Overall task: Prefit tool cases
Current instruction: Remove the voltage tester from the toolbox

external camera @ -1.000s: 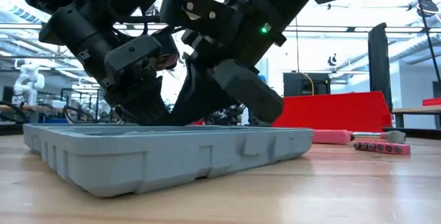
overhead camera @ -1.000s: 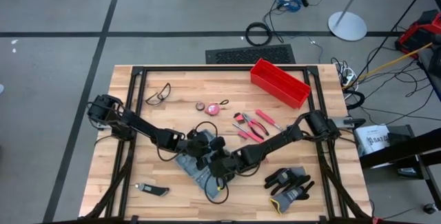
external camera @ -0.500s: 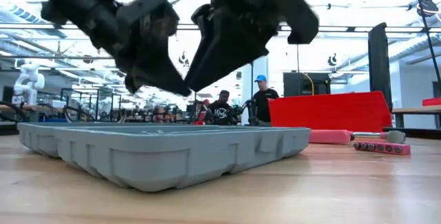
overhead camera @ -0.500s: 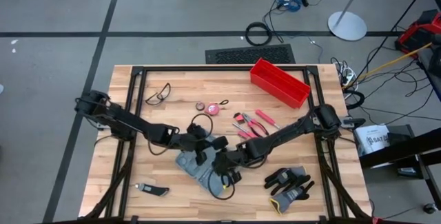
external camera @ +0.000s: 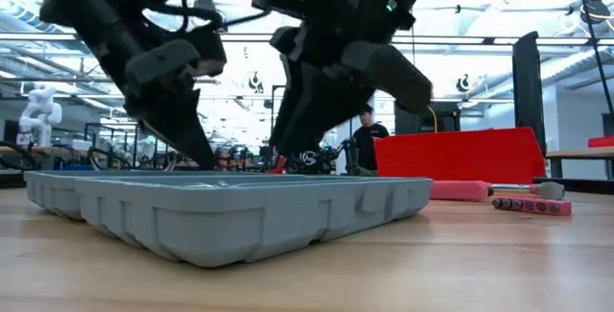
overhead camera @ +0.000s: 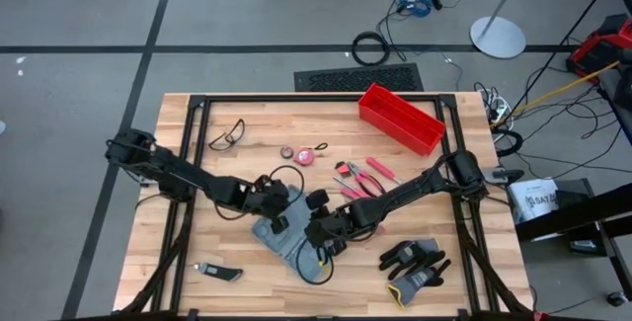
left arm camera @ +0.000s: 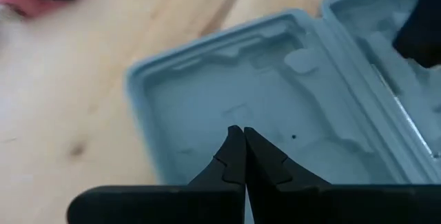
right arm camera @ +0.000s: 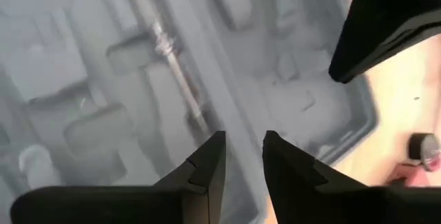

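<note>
Near the table's [overhead camera: 197,163] front middle you have one open tool case [overhead camera: 281,240], lying flat. Two tools hang above it: left tool [left arm camera: 243,156] pressed together, right tool [right arm camera: 242,162] slightly spread, holding nothing. Only your low view shows people [external camera: 369,144] behind the one red bin [overhead camera: 400,118].

Tool case [overhead camera: 283,238] open, front-centre on table [overhead camera: 188,252]; bin [overhead camera: 400,119] behind, right.
</note>
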Robot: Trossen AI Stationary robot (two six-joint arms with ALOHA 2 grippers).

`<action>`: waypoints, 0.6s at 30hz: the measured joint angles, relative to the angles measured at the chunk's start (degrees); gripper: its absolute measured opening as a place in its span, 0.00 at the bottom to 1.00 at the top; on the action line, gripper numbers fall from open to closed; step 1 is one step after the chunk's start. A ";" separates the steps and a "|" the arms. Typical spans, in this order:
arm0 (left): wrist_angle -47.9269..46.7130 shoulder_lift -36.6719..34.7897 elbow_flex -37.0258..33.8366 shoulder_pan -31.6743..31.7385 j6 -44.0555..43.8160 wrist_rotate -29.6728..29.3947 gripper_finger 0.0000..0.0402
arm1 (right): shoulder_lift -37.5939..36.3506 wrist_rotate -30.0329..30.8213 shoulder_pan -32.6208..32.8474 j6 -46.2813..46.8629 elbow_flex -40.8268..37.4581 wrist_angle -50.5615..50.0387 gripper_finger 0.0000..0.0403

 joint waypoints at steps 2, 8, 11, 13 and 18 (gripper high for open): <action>2.96 1.95 0.00 -0.11 0.41 0.91 0.00 | 0.29 -0.12 0.00 -0.26 0.00 0.07 0.22; 6.55 5.57 0.20 -0.09 0.36 1.65 0.00 | 2.13 -0.14 0.02 -0.49 0.04 0.69 0.22; 6.69 6.16 0.28 -0.11 -0.75 1.48 0.00 | 3.38 -0.13 0.02 -0.55 0.05 0.88 0.22; 6.56 6.18 0.28 -0.09 -1.08 1.41 0.00 | 3.87 -0.80 0.02 -0.67 0.13 1.08 0.22; 6.87 6.23 0.23 -0.09 -1.10 0.91 0.00 | 4.03 -0.60 0.02 -0.89 0.17 1.36 0.22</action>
